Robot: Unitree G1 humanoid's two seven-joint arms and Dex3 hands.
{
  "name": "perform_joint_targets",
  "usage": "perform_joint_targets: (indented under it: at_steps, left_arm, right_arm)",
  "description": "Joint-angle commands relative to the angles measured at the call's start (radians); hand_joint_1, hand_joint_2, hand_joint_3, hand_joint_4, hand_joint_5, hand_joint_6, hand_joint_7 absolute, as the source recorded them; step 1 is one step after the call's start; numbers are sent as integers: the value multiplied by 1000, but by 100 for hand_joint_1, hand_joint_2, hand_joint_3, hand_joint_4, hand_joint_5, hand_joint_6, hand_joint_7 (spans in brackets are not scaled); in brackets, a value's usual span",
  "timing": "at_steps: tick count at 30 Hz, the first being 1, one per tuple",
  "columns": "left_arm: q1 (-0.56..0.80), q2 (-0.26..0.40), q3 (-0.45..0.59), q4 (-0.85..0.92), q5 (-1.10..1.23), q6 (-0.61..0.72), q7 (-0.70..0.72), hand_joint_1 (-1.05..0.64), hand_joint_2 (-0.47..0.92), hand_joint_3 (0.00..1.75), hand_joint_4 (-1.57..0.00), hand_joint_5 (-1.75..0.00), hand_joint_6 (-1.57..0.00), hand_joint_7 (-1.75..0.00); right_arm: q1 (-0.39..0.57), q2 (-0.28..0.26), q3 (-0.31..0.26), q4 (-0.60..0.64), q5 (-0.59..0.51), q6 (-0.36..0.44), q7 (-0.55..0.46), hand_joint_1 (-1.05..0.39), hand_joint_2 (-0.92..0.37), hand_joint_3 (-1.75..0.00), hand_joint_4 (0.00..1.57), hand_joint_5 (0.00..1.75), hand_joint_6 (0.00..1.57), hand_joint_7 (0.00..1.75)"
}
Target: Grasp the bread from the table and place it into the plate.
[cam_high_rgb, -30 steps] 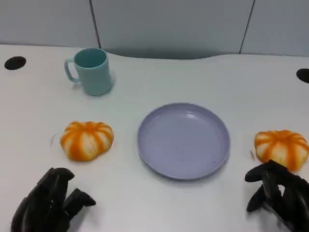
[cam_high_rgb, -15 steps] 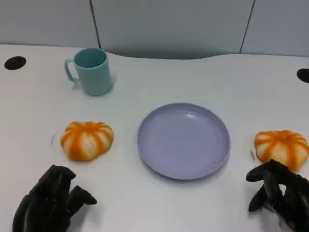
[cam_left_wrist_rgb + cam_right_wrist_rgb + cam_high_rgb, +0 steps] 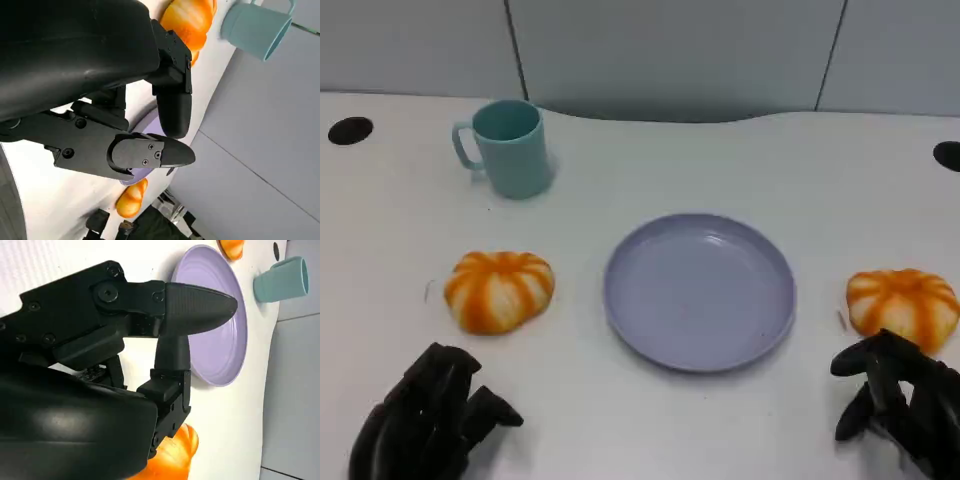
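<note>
Orange bread left of unmarked purple plate.

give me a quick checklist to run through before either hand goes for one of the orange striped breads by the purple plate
1. Round lilac plastic plate free to receive bread: ok, nothing lies in it.
2. Left orange-and-white striped bread bun reachable: ok, it sits on the white table apart from the plate, just ahead of the left hand.
3. Right orange striped bread bun reachable: ok, directly ahead of the right hand, fingertips close to it.
4. Hands free: ok, both hold nothing, fingers apart.
5. Light teal plastic mug out of the path: ok, it stands upright farther back, clear of the line between either bun and the plate.
6. Contact with a bun made: not ok, neither hand touches one yet.
</note>
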Motion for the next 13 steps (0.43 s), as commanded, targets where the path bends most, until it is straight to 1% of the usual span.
perform_joint_targets:
  at_steps: [1, 9, 13]
  left_arm:
    - [-3, 20, 10, 3, -4, 2, -5, -57, 92, 28, -51, -175, -32, -168]
    - [-5, 18, 13, 1, -2, 3, 8, -57, 92, 28, -50, -175, -35, -163]
    - [-4, 18, 11, -2, 5, 1, 16, -57, 92, 29, -52, -175, -38, -160]
  right_arm:
    - [5, -9, -7, 4, 6, 1, -2, -28, -92, -57, 57, 173, 46, 151]
    - [4, -14, 2, 0, -12, 3, -14, -28, -92, -57, 56, 172, 46, 150]
    - [2, -12, -3, 8, 0, -2, -7, -28, -92, -58, 57, 174, 46, 150]
